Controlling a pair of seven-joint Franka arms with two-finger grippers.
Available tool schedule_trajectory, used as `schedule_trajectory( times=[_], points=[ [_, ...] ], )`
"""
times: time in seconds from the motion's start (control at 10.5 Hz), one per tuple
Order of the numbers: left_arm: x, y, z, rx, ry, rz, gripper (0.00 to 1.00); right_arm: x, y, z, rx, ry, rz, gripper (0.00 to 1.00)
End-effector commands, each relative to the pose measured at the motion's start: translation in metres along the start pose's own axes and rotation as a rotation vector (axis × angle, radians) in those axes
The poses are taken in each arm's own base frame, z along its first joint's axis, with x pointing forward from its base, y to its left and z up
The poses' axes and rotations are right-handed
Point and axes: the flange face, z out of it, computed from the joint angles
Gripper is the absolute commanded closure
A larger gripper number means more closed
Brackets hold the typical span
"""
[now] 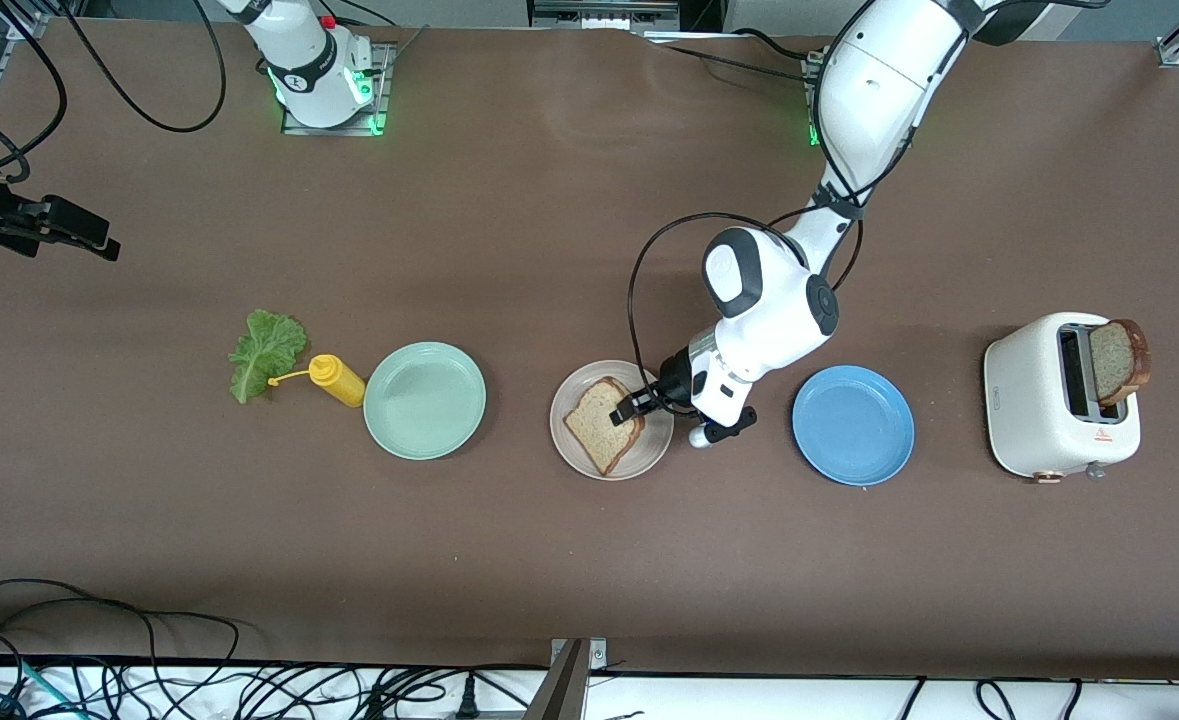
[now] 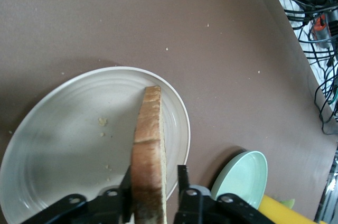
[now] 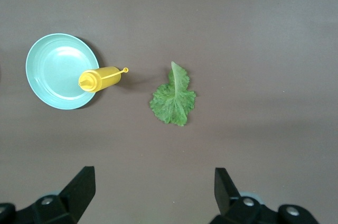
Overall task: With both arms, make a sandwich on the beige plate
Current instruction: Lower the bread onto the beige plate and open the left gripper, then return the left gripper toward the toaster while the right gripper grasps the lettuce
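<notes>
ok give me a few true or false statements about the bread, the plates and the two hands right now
1. A bread slice is over the beige plate. True.
2. The lettuce leaf is on the mint green plate. False: it lies on the table beside the yellow mustard bottle.
3. A second bread slice sticks up from the toaster. True.
4. The right hand holds the lettuce. False: it is open, over the table.
5. The left hand is over the blue plate. False: it is at the beige plate, fingers either side of the bread.
</notes>
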Motion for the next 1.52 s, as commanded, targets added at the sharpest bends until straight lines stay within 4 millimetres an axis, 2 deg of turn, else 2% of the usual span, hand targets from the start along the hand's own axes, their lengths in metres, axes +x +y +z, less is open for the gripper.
schedule_trajectory(
  times=[0.0,0.29,0.67,0.76,0.86,0.95,1.14,1.24,1.43],
  points=[
    [0.004,-0.006,-0.005,0.042,0.022,0.093,0.00,-0.001,0.001,-0.004,0.019,-0.003,-0.004,0.00],
    [0.014,-0.014,-0.013,0.078,0.040,0.132,0.00,-0.001,0.001,-0.004,0.017,-0.003,-0.004,0.00],
    [0.021,-0.019,-0.052,0.111,0.076,0.154,0.00,0.001,0.000,-0.003,-0.055,0.002,-0.018,0.00],
    [0.025,-0.018,-0.059,0.109,0.085,0.153,0.00,0.011,0.001,0.015,-0.066,-0.029,-0.023,0.00],
    [0.029,-0.025,-0.067,0.123,0.087,0.158,0.00,0.014,0.004,0.023,-0.085,-0.042,-0.023,0.00],
    [0.036,-0.031,-0.081,0.161,0.080,0.194,0.00,0.023,0.008,0.042,-0.086,-0.072,-0.017,0.00],
    [0.056,-0.042,-0.111,0.224,0.042,0.232,0.00,0.047,0.013,0.088,-0.084,-0.056,-0.006,0.00],
    [0.067,-0.052,-0.124,0.264,0.027,0.249,0.00,0.052,0.013,0.109,-0.080,-0.017,-0.007,0.00],
    [0.094,-0.077,-0.151,0.360,0.015,0.290,0.00,0.049,0.013,0.170,-0.066,0.042,0.025,0.00]
  ],
)
